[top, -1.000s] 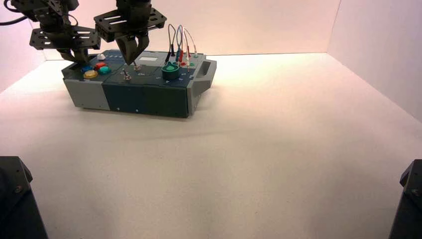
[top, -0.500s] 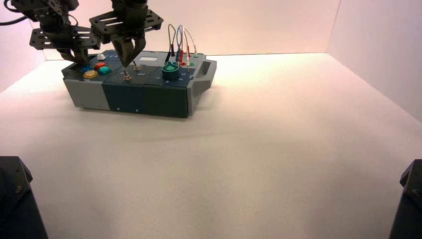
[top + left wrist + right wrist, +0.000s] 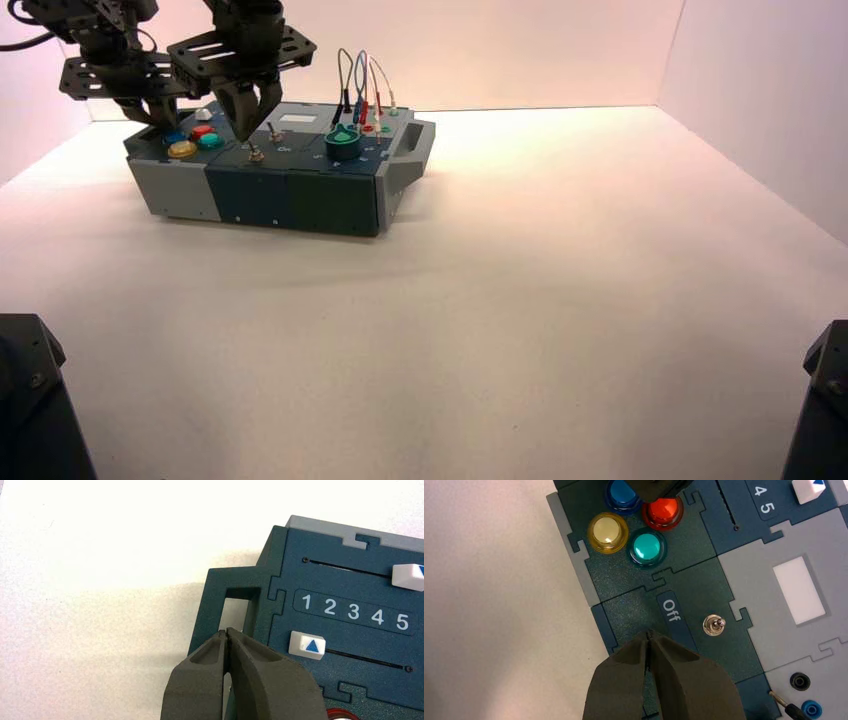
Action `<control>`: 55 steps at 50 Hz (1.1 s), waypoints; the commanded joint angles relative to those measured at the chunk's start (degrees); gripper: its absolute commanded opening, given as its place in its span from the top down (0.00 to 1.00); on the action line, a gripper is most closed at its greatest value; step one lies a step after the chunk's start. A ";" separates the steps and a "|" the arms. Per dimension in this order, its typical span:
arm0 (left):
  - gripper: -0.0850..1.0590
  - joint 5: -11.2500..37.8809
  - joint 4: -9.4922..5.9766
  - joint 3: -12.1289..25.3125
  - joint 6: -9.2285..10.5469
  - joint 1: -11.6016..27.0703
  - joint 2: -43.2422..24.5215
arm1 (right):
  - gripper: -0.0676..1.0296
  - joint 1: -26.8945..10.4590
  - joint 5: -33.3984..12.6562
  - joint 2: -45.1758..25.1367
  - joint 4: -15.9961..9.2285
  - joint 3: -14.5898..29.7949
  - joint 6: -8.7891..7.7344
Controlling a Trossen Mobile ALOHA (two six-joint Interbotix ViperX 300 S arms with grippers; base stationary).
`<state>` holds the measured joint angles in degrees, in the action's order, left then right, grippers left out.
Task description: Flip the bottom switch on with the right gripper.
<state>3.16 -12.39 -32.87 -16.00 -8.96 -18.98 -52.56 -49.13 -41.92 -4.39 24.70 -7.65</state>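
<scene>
Two pincers sit over my box [image 3: 290, 190] at the far left of the table [image 3: 500, 300]. My right pincer [image 3: 247, 128] hangs above the middle panel, its tapered fingers [image 3: 684, 680] pressed together with only a hairline seam between the tips. In the right wrist view those tips hover over the dark panel just beside the "Off" label [image 3: 670, 611], and one metal toggle switch [image 3: 714, 625] stands a little apart from them, not touched. From above I count two small toggles: the far switch [image 3: 271, 131] just right of my fingertips and the near switch [image 3: 256, 153] below them, toward the box's front edge. I cannot tell which way either lever leans.

Next to the switch panel are four round buttons: yellow button [image 3: 607, 532], teal button [image 3: 647, 547], red button [image 3: 663, 511] and blue button [image 3: 622, 492], the last two partly covered by the other arm.

My left pincer [image 3: 150, 112] waits over the box's left rear corner, fingers [image 3: 270, 680] also closed tip to tip, beside the handle cutout [image 3: 235, 612]. Its camera shows the numbers 1 to 5 between two slider tracks, with one white slider [image 3: 307, 645] level with the 1 and another white slider [image 3: 408, 577] near the 5.

A green knob [image 3: 343, 142] and looping wires [image 3: 362, 85] occupy the box's right side.
</scene>
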 commanded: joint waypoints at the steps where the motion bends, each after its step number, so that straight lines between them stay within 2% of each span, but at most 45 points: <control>1: 0.95 0.53 0.00 -0.18 0.09 -1.41 0.53 | 0.96 -0.35 0.00 1.93 -0.18 1.32 -0.35; 30: 0.95 0.53 -0.09 -0.26 0.09 -1.58 0.44 | 0.96 -0.09 0.18 2.20 0.18 -1.58 -0.62; 38: 0.95 0.53 -0.09 -0.35 0.09 -1.76 0.44 | 0.96 0.26 1.23 3.08 0.18 -3.87 -0.62; 48: 0.95 0.53 0.00 -0.35 0.09 -1.76 0.53 | 0.96 1.49 4.39 5.89 -0.18 -9.23 -0.44; 55: 0.95 0.53 -0.09 -0.35 0.09 -1.76 0.44 | 0.96 1.76 4.92 6.59 -0.44 -10.11 -0.44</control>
<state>3.25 -12.39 -32.96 -16.00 -8.88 -18.98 -51.42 -44.12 -37.18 -4.75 14.77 -8.09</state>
